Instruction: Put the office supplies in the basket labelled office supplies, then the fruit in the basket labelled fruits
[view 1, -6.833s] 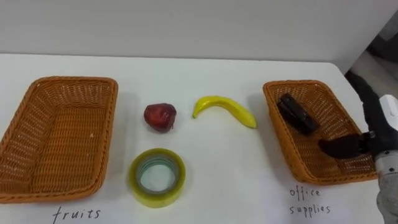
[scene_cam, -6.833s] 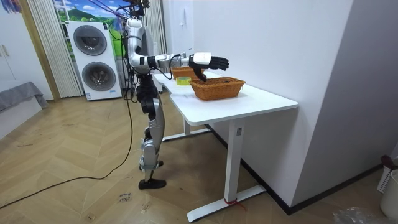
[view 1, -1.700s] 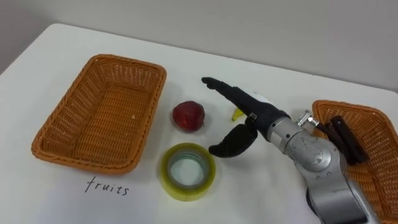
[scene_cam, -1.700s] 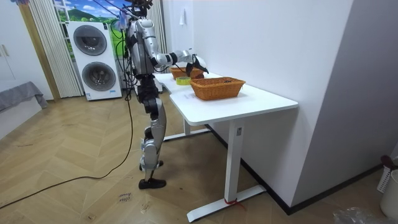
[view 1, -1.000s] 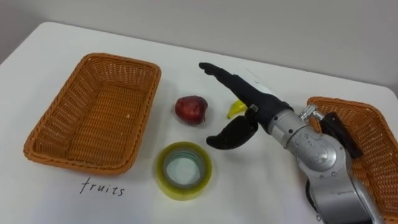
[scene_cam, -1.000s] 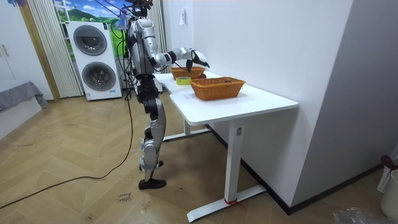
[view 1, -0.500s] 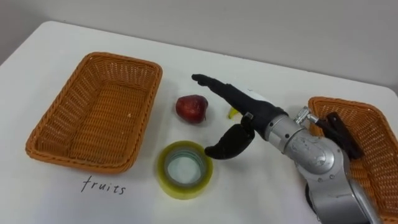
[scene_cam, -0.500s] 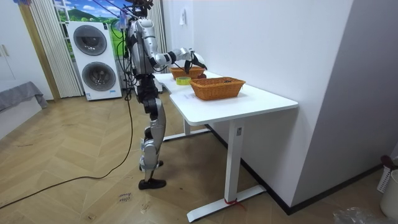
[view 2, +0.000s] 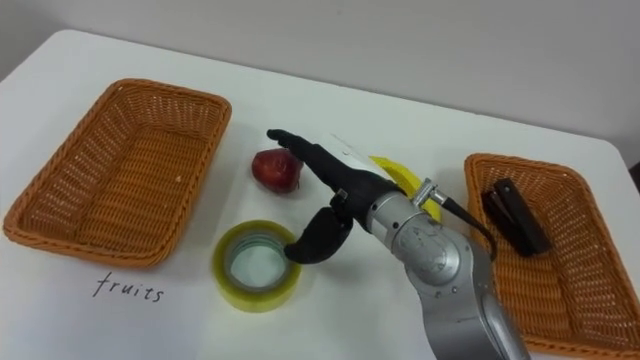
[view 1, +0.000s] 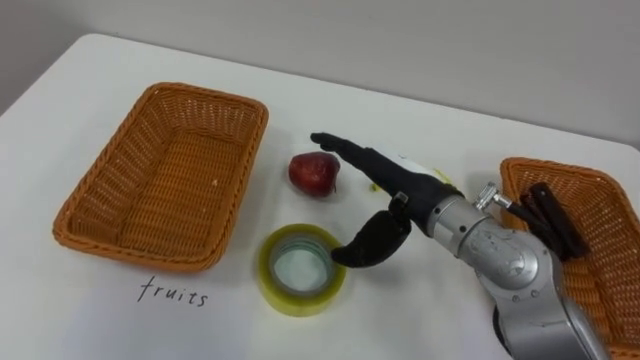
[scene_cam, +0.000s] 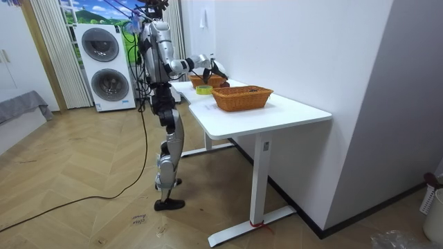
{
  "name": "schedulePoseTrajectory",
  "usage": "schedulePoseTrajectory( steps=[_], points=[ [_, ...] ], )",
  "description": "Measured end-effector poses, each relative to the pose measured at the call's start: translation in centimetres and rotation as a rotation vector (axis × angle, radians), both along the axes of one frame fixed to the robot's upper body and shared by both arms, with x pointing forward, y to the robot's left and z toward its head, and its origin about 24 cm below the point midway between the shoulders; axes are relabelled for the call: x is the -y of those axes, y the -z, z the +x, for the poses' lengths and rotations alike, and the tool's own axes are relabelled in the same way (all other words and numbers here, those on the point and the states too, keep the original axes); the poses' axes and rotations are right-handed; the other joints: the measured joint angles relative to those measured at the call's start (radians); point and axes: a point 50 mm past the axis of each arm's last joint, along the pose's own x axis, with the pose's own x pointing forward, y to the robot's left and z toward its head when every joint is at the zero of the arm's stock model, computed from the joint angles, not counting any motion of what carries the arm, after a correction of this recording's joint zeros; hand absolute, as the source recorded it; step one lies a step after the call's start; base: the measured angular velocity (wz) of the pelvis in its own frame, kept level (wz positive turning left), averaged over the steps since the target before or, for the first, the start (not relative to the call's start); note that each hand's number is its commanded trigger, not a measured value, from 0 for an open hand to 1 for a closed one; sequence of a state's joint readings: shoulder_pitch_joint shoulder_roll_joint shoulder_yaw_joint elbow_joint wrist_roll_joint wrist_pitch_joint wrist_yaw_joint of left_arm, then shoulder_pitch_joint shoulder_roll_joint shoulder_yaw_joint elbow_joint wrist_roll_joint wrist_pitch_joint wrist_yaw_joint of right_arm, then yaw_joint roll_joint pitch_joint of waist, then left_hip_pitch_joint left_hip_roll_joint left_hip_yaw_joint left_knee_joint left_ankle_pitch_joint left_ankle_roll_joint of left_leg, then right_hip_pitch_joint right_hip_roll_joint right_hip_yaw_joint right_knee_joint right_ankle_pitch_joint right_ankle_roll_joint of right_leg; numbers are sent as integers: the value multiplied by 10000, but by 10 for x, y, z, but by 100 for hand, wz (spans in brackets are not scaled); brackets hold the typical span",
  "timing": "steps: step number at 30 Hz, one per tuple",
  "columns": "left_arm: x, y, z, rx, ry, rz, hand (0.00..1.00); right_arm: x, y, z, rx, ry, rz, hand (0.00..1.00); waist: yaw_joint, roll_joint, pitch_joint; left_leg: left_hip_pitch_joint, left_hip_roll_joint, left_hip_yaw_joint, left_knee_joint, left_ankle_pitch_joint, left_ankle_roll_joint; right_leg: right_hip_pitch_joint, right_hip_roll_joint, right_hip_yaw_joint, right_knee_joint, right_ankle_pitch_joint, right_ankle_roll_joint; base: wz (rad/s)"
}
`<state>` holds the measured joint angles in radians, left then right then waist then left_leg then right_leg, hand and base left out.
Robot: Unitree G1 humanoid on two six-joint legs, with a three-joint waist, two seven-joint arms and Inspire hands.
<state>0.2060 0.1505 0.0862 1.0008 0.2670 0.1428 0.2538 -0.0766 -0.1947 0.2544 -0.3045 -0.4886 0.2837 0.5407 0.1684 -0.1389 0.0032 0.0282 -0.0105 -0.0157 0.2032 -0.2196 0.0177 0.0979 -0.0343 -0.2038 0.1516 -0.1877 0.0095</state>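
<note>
The right hand (view 1: 398,183) was spread open, fingers straight and holding nothing, with its fingertips near the red apple (view 1: 313,172) and its thumb hanging beside the tape roll (view 1: 302,269). The banana (view 2: 398,174) lay on the table (view 1: 450,115), largely hidden behind the hand. The left basket (view 1: 100,190) carried a handwritten label, "fruits" (view 1: 172,293). The right basket (view 1: 517,170) held a black object (view 1: 548,218).

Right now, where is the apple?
In the left eye view the apple sits between the left basket and the right hand, just beyond the tape.
</note>
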Motion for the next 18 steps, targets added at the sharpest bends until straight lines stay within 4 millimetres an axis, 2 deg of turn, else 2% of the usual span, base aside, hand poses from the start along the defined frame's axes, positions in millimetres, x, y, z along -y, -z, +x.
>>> schedulePoseTrajectory(
  steps=[18],
  points=[
    [2, 0, 8, 231, 215, -95, 0, -9, 4, -4, -348, -674, -443, 0, 67, -44, 21, 6, -7, -32, 6, 2, 1, -12, -9, -31, -2, 0, 0, 0]
  ],
)
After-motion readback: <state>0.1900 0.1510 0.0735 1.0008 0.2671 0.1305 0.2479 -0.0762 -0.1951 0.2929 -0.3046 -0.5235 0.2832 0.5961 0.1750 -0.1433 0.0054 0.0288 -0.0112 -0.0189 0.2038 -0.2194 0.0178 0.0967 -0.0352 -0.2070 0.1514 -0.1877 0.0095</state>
